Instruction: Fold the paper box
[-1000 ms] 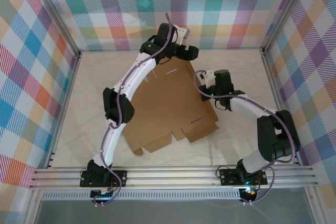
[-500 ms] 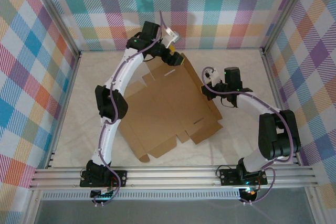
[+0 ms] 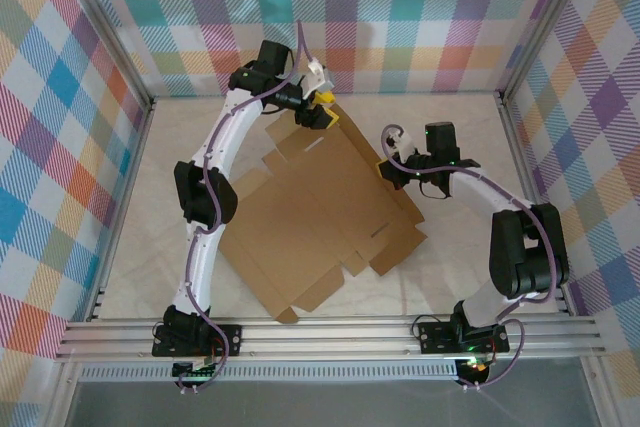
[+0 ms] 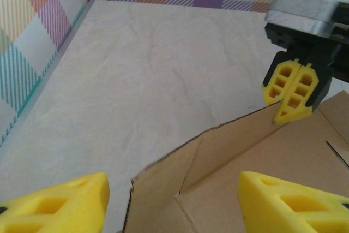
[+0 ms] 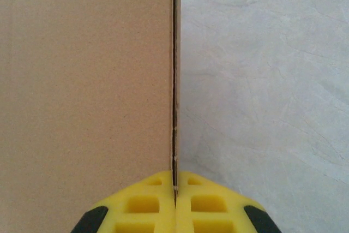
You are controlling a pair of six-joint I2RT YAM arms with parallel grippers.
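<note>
Right pincer (image 5: pixel 175 183) pinches the paper box (image 3: pixel 320 207) edge; left pincer (image 3: pixel 327 111) gapes astride its far corner

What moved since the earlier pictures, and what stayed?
The left hand swung left to the far corner of the paper box, and the sheet turned a little, its near corner sliding toward the table's near edge. The right hand stayed shut on the box's right edge.

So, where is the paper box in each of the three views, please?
Top external: the paper box is spread open at the middle of the table, between the two arms.
Left wrist: the paper box is at the lower right.
Right wrist: the paper box covers the left half.
Shared landmark: the right tool, its yellow fingers shut on the cardboard edge.
</note>
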